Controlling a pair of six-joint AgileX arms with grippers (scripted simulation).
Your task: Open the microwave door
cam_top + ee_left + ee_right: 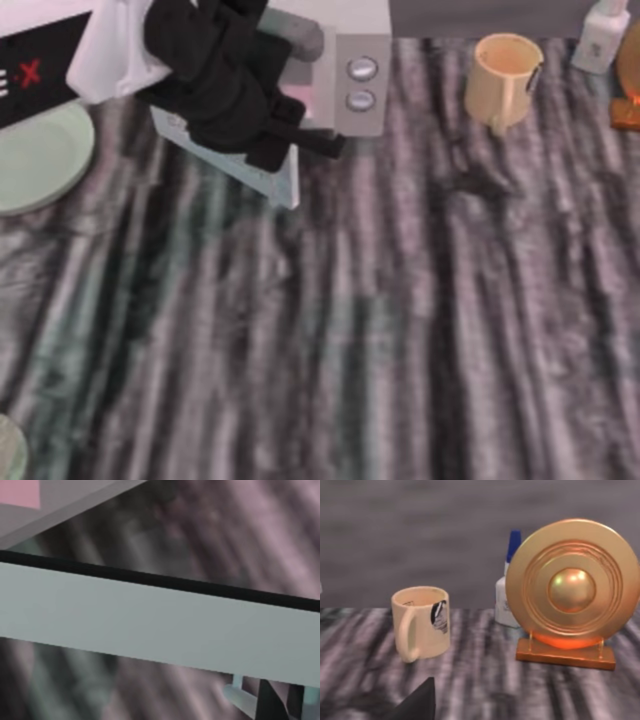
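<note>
Top view shows the microwave door (262, 168) swung partly outward from the microwave (345, 60) at the counter's (400, 320) far left, long edge slanting, beneath the left end effector (300, 138), whose grip I cannot tell.

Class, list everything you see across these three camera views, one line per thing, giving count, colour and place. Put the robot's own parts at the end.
microwave: one, light grey, top view's far edge, left of centre.
microwave door: one, light grey, swung open towards the table's middle.
knobs: two, silver, on the microwave's side panel.
mug: one, cream, right of the microwave.
bottle: one, white with blue cap, far right, behind the disc.
disc on stand: one, golden, far right edge.
plate: one, pale green, left edge.
table: one, streaked grey.
left arm's end effector: one, black, at the open door.
right arm: not seen from above.
</note>
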